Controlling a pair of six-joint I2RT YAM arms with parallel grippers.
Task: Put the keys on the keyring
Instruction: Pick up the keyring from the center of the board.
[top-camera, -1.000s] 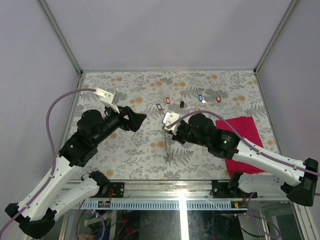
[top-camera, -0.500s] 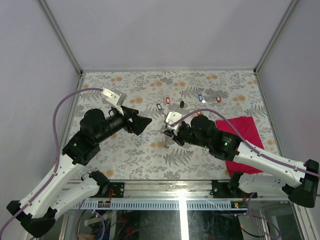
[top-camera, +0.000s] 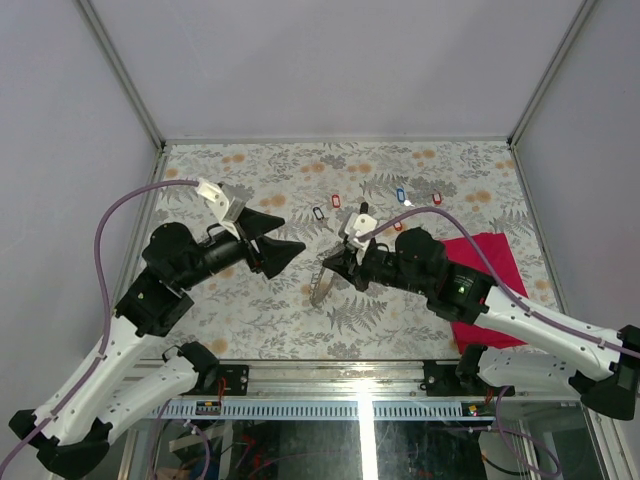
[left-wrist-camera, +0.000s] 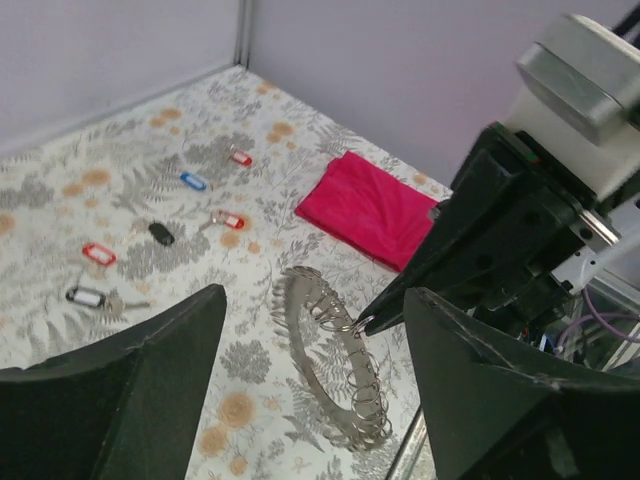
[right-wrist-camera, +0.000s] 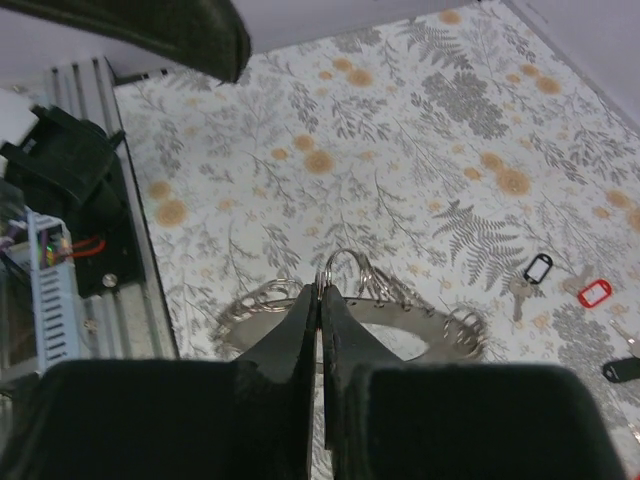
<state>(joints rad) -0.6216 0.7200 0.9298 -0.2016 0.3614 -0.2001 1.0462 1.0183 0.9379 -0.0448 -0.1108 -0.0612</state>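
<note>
Over the middle of the bench, the keyring dangles from the right gripper. Its jaws are pinched tight on one link at the ring's top, and the ring's long axis slants down toward the front. Whether its low end rests on the bench I cannot tell. Just to its left, the left gripper stands wide and empty, mouth aimed at the ring. Farther back, the keys lie scattered in a row, well apart from the ring.

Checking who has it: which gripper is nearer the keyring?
Right. The right gripper is shut on the keyring; the left gripper hangs open beside it, apart.
</note>
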